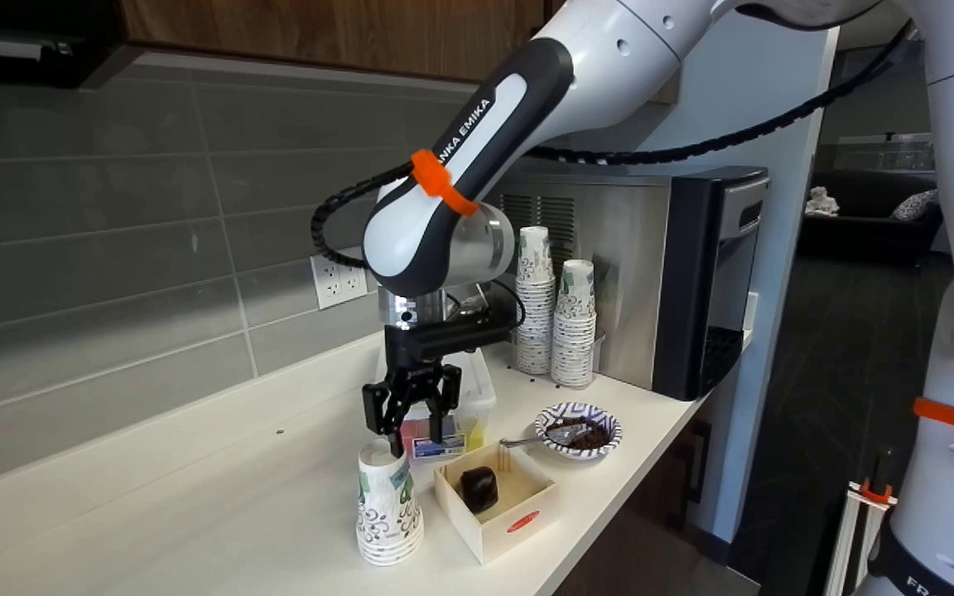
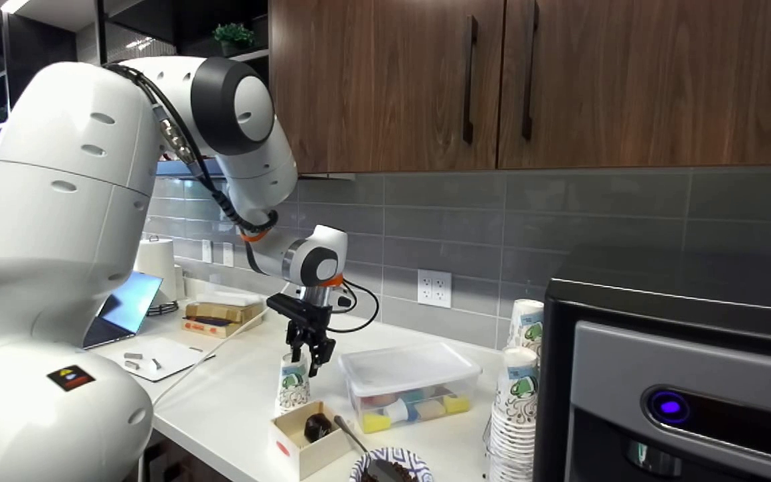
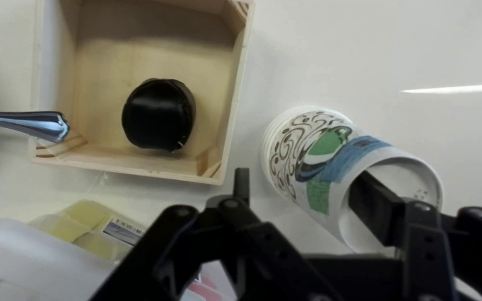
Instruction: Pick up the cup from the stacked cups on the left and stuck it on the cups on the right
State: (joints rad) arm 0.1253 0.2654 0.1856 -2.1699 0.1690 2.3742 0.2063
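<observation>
A short stack of patterned paper cups stands upside down on the counter, in both exterior views (image 1: 388, 513) (image 2: 292, 387) and in the wrist view (image 3: 303, 154). Two taller upside-down stacks, a back one (image 1: 534, 323) and a front one (image 1: 574, 331), stand on the right; they also show in an exterior view (image 2: 515, 408). My gripper (image 1: 417, 432) (image 2: 305, 363) (image 3: 306, 186) is open at the top of the short stack. One finger is over the top cup's recessed base; the other is outside the cup. I cannot tell whether the first finger touches the cup.
A wooden box (image 1: 518, 521) with a dark object (image 1: 479, 488) is beside the short stack. A clear lidded bin (image 2: 412, 375), a patterned bowl (image 1: 579, 410) with a spoon (image 1: 522, 441), and a steel machine (image 1: 609, 265) stand nearby. A tiled wall (image 1: 96, 273) runs behind the counter.
</observation>
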